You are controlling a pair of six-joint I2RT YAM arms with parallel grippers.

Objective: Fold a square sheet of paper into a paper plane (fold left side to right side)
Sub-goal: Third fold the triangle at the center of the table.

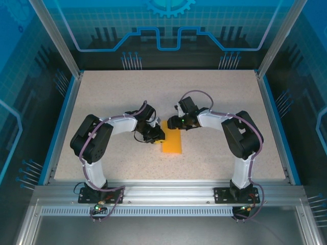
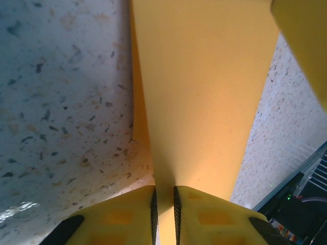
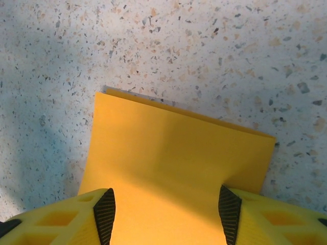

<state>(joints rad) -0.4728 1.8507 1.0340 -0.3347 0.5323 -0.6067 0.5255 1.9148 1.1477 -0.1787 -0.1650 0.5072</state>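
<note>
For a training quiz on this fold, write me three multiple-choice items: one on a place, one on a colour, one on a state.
1. Where does the square sheet of paper lie?
A. near the middle of the table
B. at the table's far left corner
C. on the metal rail
2. What colour is the paper?
A. blue
B. orange
C. white
3. How is the right gripper?
A. shut on the paper
B. shut on nothing
C. open over the paper
Answers: 1 A, the top view shows it mid-table; 2 B, it is bright orange in every view; 3 C, its jaws stand wide apart with the paper lying flat beneath them.
</note>
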